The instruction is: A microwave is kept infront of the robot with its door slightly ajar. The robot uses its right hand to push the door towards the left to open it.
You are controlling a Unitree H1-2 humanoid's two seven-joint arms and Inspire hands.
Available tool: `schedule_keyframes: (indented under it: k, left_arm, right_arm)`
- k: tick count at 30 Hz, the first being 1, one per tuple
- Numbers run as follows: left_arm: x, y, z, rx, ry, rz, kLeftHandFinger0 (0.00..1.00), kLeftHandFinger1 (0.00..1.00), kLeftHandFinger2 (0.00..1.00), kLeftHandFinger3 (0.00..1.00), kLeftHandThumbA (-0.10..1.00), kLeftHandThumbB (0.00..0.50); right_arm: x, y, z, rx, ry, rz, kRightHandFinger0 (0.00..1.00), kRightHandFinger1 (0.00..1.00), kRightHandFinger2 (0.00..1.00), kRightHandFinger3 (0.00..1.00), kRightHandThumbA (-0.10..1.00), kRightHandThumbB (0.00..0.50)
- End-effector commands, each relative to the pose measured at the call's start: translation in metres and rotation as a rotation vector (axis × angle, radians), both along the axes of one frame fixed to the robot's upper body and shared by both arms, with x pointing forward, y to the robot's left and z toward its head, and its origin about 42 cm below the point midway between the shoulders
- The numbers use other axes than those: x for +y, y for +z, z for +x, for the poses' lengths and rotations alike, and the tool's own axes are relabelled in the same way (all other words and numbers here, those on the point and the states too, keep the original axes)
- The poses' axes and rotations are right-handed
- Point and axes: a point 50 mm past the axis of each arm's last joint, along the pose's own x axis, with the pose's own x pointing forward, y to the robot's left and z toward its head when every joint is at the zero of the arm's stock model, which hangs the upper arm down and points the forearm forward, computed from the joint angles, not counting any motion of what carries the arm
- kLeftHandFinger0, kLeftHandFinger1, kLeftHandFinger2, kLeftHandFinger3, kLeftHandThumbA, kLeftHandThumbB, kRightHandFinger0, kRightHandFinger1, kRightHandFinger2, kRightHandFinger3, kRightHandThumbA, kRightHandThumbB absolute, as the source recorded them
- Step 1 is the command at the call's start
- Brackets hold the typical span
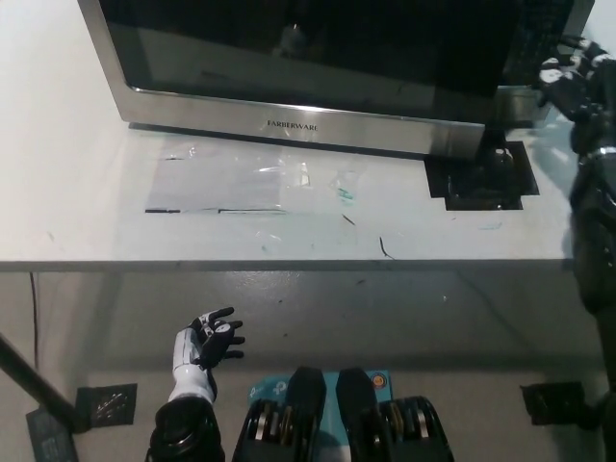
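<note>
Nearest the camera, the left hand (210,339) is hanging low over the grey floor (385,318) at the lower left, below the table's front edge, its fingers spread apart and holding nothing. Farther out, the white table (77,192) is carrying a clear plastic sheet (241,183) taped down in front of the appliance, and a black patch (481,178) is lying near the appliance's right front corner. At the right edge, the black right arm is reaching up over the table, and the right hand (576,82) is sitting just beside the right end of the Farberware microwave (318,120); whether its fingers are curled or spread cannot be told. The microwave is standing at the far side of the table, its dark glass door (308,48) filling most of its front.
</note>
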Motion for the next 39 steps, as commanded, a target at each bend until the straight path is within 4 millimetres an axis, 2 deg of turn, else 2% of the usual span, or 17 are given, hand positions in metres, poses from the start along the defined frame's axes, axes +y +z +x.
schedule_keyframes:
  k: [1,5,6,8,9,12,15,18,21,23,25,29,31,35,36,38,39]
  left_arm:
    - [-0.004,0.016,0.015,-0.051,-0.008,0.023,0.38,0.39,0.44,0.48,-0.10,0.088]
    - [-0.004,0.016,0.015,-0.051,-0.010,0.036,0.37,0.36,0.41,0.45,-0.10,0.086]
    - [-0.005,0.016,0.014,-0.048,-0.011,0.032,0.36,0.37,0.43,0.46,-0.10,0.079]
    - [-0.004,0.014,0.013,-0.052,-0.019,0.039,0.35,0.37,0.42,0.46,-0.10,0.072]
    - [-0.004,0.014,0.014,-0.045,-0.017,0.037,0.35,0.37,0.42,0.46,-0.10,0.075]
    - [-0.004,0.013,0.013,-0.052,-0.021,0.040,0.36,0.38,0.43,0.46,-0.10,0.070]
    - [-0.003,0.014,0.014,-0.046,-0.021,0.046,0.34,0.38,0.43,0.47,-0.10,0.052]
    - [-0.003,0.015,0.014,-0.044,-0.018,0.050,0.35,0.39,0.44,0.47,-0.10,0.033]
    - [-0.003,0.014,0.014,-0.044,-0.019,0.046,0.36,0.39,0.44,0.48,-0.10,0.021]
    - [-0.002,0.015,0.016,-0.042,-0.023,0.055,0.39,0.41,0.45,0.49,-0.10,0.012]
    - [-0.001,0.015,0.016,-0.040,-0.025,0.058,0.42,0.42,0.46,0.51,-0.09,0.000]
    - [-0.002,0.013,0.014,-0.040,-0.027,0.043,0.38,0.39,0.45,0.52,-0.08,0.000]
    - [-0.001,0.011,0.012,-0.037,-0.029,0.052,0.36,0.37,0.44,0.52,-0.08,0.000]
    - [-0.001,0.011,0.012,-0.034,-0.030,0.056,0.36,0.38,0.45,0.52,-0.10,0.000]
    - [-0.001,0.011,0.012,-0.032,-0.035,0.065,0.40,0.41,0.46,0.52,-0.10,0.000]
    - [-0.001,0.010,0.012,-0.032,-0.029,0.054,0.36,0.38,0.44,0.51,-0.10,0.000]
    - [0.000,0.010,0.011,-0.026,-0.024,0.047,0.35,0.37,0.43,0.50,-0.10,0.000]
  right_arm:
    - [0.023,0.051,0.015,-0.169,0.019,-0.061,0.14,0.28,0.41,0.63,0.30,0.199]
    - [0.038,0.055,0.017,-0.170,0.037,-0.067,0.15,0.28,0.41,0.60,0.29,0.195]
    - [0.047,0.055,0.017,-0.169,0.053,-0.055,0.13,0.25,0.38,0.57,0.27,0.228]
    - [0.054,0.056,0.017,-0.175,0.068,-0.093,0.12,0.25,0.40,0.57,0.27,0.183]
    - [0.057,0.057,0.017,-0.173,0.074,-0.084,0.11,0.25,0.39,0.57,0.27,0.197]
    - [0.065,0.058,0.017,-0.175,0.092,-0.080,0.10,0.24,0.40,0.58,0.29,0.219]
    - [0.069,0.054,0.015,-0.176,0.109,-0.124,0.11,0.25,0.42,0.61,0.31,0.209]
    - [0.073,0.048,0.007,-0.179,0.132,-0.130,0.13,0.26,0.43,0.59,0.25,0.176]
    - [0.077,0.042,0.000,-0.176,0.149,-0.118,0.13,0.26,0.43,0.59,0.28,0.201]
    - [0.087,0.032,-0.015,-0.192,0.195,-0.096,0.10,0.22,0.39,0.56,0.29,0.232]
    - [0.092,0.028,-0.023,-0.197,0.209,-0.080,0.08,0.20,0.38,0.54,0.30,0.229]
    - [0.100,0.017,-0.044,-0.197,0.233,-0.038,0.08,0.18,0.36,0.53,0.30,0.229]
    - [0.106,0.006,-0.063,-0.209,0.267,-0.018,0.11,0.21,0.38,0.54,0.30,0.212]
    - [0.110,-0.002,-0.084,-0.195,0.300,0.018,0.16,0.25,0.41,0.57,0.33,0.220]
    - [0.112,-0.006,-0.101,-0.195,0.340,0.044,0.21,0.29,0.45,0.60,0.32,0.194]
    - [0.113,-0.009,-0.112,-0.204,0.359,0.049,0.20,0.27,0.45,0.62,0.33,0.201]
    - [0.113,-0.016,-0.127,-0.202,0.377,0.066,0.20,0.28,0.45,0.62,0.34,0.228]
